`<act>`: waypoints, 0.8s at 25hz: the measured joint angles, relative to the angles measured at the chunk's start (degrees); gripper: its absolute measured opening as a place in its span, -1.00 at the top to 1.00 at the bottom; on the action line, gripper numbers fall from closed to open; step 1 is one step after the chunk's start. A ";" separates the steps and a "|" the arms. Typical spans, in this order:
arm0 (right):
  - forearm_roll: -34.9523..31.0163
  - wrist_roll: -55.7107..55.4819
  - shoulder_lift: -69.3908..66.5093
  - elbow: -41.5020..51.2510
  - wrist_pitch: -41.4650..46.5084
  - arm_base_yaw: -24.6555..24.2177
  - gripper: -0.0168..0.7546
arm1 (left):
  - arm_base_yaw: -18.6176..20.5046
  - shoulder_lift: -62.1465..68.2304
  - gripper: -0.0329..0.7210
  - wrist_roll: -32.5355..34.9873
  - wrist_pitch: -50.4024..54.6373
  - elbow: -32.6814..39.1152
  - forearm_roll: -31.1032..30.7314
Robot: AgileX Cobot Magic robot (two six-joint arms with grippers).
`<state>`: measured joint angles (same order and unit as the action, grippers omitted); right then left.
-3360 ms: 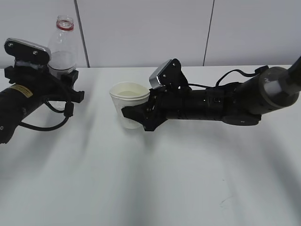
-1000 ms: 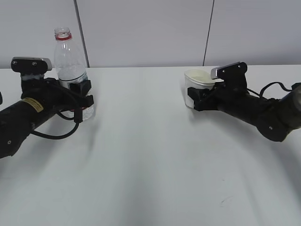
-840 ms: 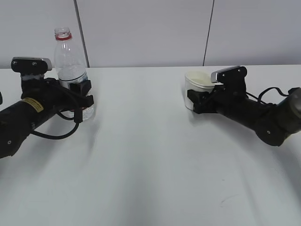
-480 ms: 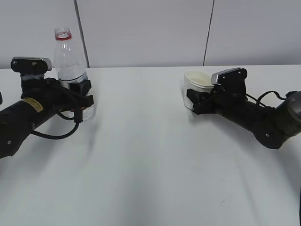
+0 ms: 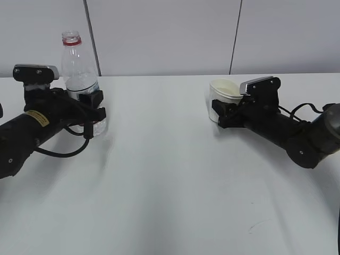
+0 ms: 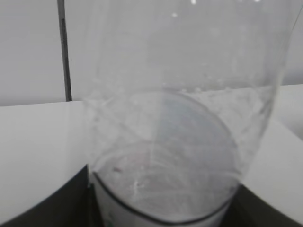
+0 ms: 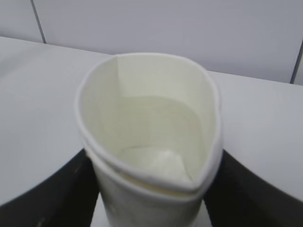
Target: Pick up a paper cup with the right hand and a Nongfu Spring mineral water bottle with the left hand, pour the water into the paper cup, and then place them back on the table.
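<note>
R pincer [image 5: 219, 112] pinching cup [image 5: 221, 95] low on wall, rim squashing oval – thin, soft, holding water, easy to spill | L pincer [image 5: 91, 109] clamping bottle [image 5: 79, 74] at label, upright between jaws – light, slick, crushable

Grey panelled wall [image 5: 159, 37] with dark seams

From my seat the light looks even and soft, with broad faint shadows lying across the white bench [image 5: 170, 186]. My exterior feed is fairly sharp and free of harsh glare. The left wrist feed is blurry on the bottle [image 6: 175, 118]; the cup [image 7: 151, 132] looks slightly soft too.
</note>
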<state>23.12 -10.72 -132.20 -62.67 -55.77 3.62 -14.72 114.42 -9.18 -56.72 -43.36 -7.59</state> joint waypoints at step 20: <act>-0.10 0.14 0.00 0.00 0.79 0.00 -0.27 | 0.00 0.00 -0.11 0.00 0.00 0.00 -0.38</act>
<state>23.02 -10.58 -132.20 -62.67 -54.98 3.62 -14.72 114.42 -9.18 -56.72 -43.36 -7.97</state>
